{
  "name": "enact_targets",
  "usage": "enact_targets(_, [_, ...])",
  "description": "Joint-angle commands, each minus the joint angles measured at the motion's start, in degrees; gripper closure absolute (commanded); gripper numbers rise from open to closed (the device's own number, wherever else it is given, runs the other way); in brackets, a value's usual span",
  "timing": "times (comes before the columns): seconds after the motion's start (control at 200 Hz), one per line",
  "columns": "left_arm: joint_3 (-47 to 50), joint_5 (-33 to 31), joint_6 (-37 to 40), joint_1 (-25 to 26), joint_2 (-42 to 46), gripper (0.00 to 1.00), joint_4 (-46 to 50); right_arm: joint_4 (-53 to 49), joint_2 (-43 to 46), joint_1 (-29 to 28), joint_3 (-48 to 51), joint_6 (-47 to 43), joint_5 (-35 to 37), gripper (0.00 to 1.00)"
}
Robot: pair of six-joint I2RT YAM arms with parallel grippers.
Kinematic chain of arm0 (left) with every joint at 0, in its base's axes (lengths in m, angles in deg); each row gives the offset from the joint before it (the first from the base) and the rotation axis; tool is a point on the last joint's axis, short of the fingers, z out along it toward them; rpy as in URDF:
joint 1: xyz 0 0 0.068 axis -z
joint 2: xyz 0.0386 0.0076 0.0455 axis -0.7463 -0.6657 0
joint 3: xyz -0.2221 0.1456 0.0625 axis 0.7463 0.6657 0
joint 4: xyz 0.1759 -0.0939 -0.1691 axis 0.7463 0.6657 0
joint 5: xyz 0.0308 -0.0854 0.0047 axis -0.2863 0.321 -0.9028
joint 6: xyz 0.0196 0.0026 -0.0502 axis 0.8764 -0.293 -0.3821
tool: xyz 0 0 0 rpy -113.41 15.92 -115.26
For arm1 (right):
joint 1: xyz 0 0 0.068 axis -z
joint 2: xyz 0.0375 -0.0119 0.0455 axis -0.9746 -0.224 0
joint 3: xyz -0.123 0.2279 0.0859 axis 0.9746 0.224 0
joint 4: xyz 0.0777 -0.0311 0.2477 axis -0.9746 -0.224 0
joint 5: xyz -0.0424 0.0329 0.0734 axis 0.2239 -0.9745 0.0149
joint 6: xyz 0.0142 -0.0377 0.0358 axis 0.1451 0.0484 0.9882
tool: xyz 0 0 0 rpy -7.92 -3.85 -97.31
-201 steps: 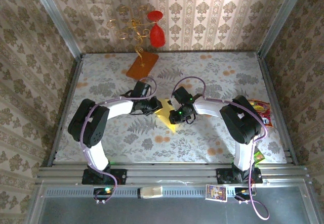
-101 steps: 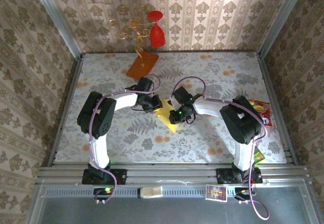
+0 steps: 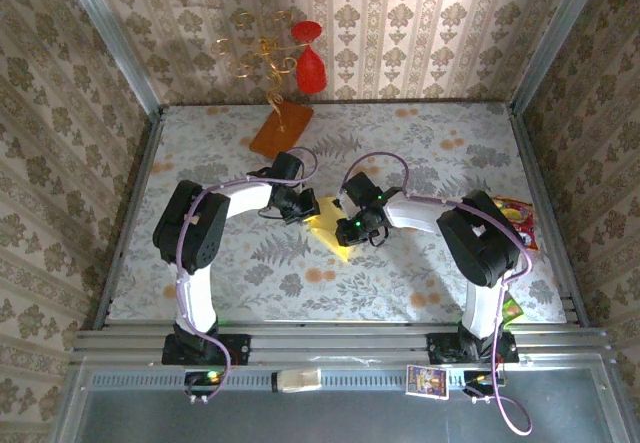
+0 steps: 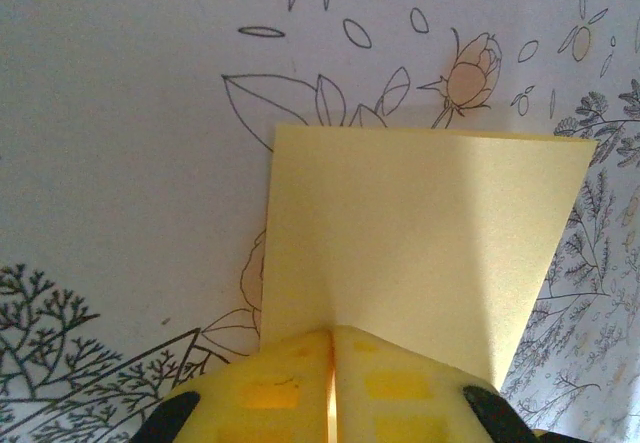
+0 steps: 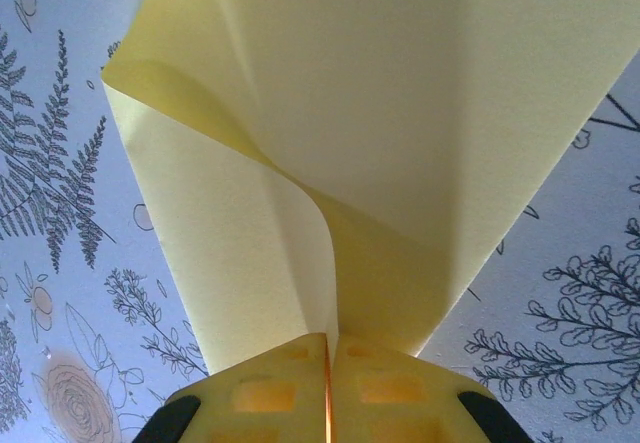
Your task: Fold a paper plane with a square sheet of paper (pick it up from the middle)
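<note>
- Floral-print table cover [image 3: 420, 283] in grey and orange, damask wallpaper on three sides, aluminium rails along the edges.
- square sheet of paper [image 3: 331, 226]: pale yellow, mid-table, slightly left of centre, between the two grippers. Already folded, no longer a flat square; from above it reads as a wedge with its point towards the near edge.
- Left wrist view: one flat panel with a straight far edge and a faint centre crease running back to the fingertips.
- Right wrist view: two layers meet at the fingertips, and the left one curls over into a rolled flap.
- Can't tell whether the paper is touching the cover or just above it.
- left gripper [image 3: 303, 207]: on the paper's left far corner. Yellow pads pressed together with only a thin slit between them, pinching the paper edge.
- right gripper [image 3: 350, 229]: on the paper's right side, jaws likewise closed and clamped on the folded layers.
- Both arms bend inward from the near edge, with purple cables looping over the wrists.
- Orange-brown slab [image 3: 281, 128] at far left, well apart from the paper, carrying a gold wire stand [image 3: 255, 48] with red ornaments [image 3: 311, 68].
- Colourful packet [image 3: 515, 221] at the right edge beside the right arm; its print is too small to read.
- Green item [image 3: 512, 310] near the right arm's base.
- Near rail: a picture card [image 3: 426, 380] with illegible text and a pale block [image 3: 298, 379].
</note>
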Motion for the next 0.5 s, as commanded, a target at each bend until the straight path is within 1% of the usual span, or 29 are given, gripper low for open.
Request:
enact_targets(0.0, [-0.7,-2.3,1.9,0.1,-3.1,0.9,5.4,-0.7,1.7,0.4,0.9,0.3,1.3,0.89])
enact_targets(0.49, [-2.3,-4.3,3.6,0.7,-5.0,0.9,8.5,0.4,2.2,0.5,1.6,0.2,0.7,0.89])
